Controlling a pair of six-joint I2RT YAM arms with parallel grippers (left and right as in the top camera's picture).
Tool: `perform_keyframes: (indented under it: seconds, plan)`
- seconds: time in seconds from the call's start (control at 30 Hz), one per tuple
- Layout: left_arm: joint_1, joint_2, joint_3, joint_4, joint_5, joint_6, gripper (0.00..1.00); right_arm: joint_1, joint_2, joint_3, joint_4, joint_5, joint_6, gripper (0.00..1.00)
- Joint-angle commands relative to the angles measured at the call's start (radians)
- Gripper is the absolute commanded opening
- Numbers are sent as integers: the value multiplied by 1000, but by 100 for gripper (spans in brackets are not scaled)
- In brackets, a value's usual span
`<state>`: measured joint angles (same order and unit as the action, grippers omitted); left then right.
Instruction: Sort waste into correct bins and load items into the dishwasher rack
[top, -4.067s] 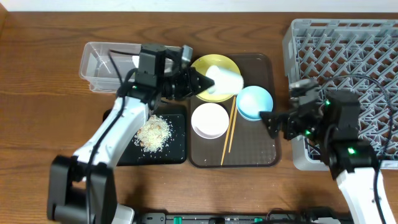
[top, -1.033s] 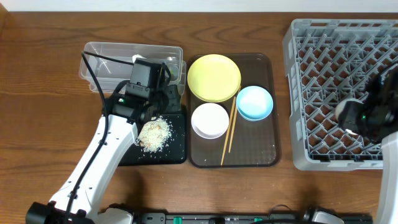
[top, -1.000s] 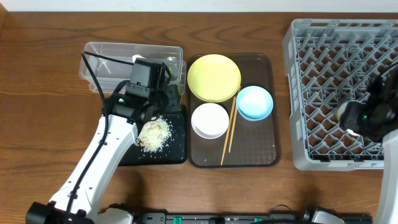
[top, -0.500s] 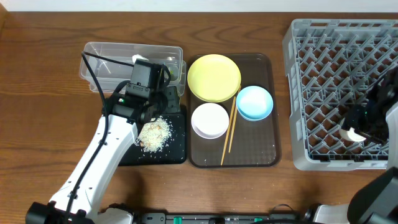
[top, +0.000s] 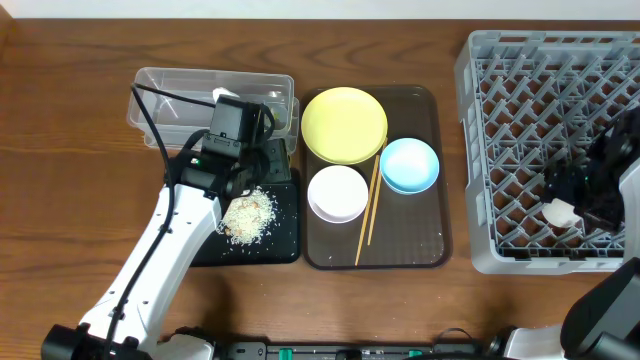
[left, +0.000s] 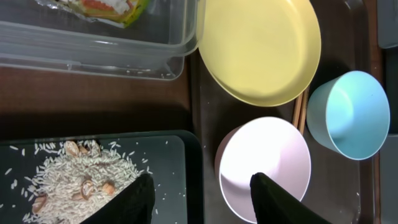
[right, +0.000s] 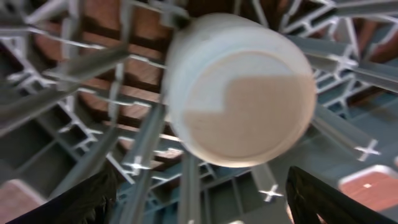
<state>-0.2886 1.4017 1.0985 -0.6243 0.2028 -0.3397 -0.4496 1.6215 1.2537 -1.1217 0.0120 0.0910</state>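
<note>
1. Sitting inside the grey rack (top: 500, 100), the pale cup (right: 239, 87) has the right pincer (right: 200, 175) spread just beside it.
2. Well left of the rack, the left pincer (left: 200, 180) hangs spread.

A wooden bench (top: 60, 200) of reddish-brown, dark-grained boards fills almost the whole overhead view, and a narrow pale wall strip (top: 250, 8) runs along its far edge. Near mid-bench lies a brown translucent serving tray (top: 410, 238) with rounded corners and a low raised rim, its long sides running front to back. A black rail (top: 330, 351) with small green fittings lines the near edge
</note>
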Motion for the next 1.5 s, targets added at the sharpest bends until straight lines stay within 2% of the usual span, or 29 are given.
perform_keyframes:
  seconds: [0.0, 0.1, 0.2, 0.3, 0.47, 0.53, 0.77, 1.1, 1.13, 1.2, 1.27, 1.37, 1.47]
  plan:
    - [3, 1, 11, -10, -14, 3, 53, -3, -53, 63, 7, -153, 6, 83]
    - [3, 2, 11, -48, -88, -3, 53, 26, -108, 90, 53, -328, -66, 79]
    - [3, 5, 11, -119, -245, -98, 53, 93, -172, 90, 130, -439, -133, 76]
    - [3, 7, 11, -175, -336, -170, 53, 198, -203, 90, 199, -438, -157, 75]
    - [3, 7, 11, -192, -340, -177, 54, 394, -172, 87, 235, -367, -174, 76]
    - [3, 6, 11, -192, -340, -183, 54, 473, -135, 87, 239, -307, -171, 73]
    - [3, 6, 11, -203, -339, -182, 55, 622, 28, 87, 249, -42, 54, 60]
    - [3, 7, 11, -204, -339, -182, 55, 634, 233, 87, 280, -90, 133, 48]
    - [3, 7, 11, -203, -339, -183, 55, 634, 252, 87, 285, -100, 134, 46]
    - [3, 7, 11, -201, -339, -182, 55, 634, 286, 87, 289, -99, 134, 33]
    - [3, 7, 11, -201, -339, -182, 55, 634, 319, 87, 296, -99, 142, 25]
    - [3, 7, 11, -202, -339, -182, 55, 634, 349, 87, 299, -99, 142, 4]
    - [3, 7, 11, -202, -339, -182, 55, 634, 341, 88, 300, -91, 142, 1]
